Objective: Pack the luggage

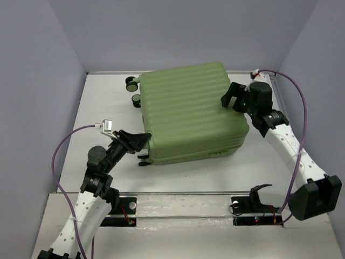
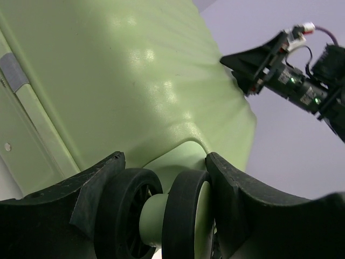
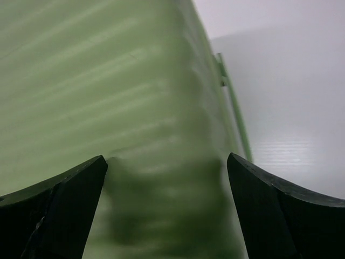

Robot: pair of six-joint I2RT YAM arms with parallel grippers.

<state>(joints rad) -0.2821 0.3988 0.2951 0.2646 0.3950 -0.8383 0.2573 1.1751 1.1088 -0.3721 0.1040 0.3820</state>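
The luggage [image 1: 188, 110] is a large light green ribbed suitcase, lying closed and flat on the white table [image 1: 194, 172]. Its black wheels are at its left end. My left gripper [image 1: 145, 139] is at the suitcase's near-left corner. In the left wrist view its fingers [image 2: 94, 183] press on both sides of a black double wheel [image 2: 186, 210], under the green shell [image 2: 135, 81]. My right gripper [image 1: 233, 96] is open and empty, hovering just over the shell's top right edge. In the right wrist view [image 3: 167, 162] its jaws straddle the blurred ribbed shell [image 3: 108, 81].
Two more wheels [image 1: 131, 82] stick out at the suitcase's far left and another [image 1: 143, 157] at the near left. Grey-blue walls close in the table on three sides. A metal rail [image 1: 178, 192] and the arm bases run along the near edge.
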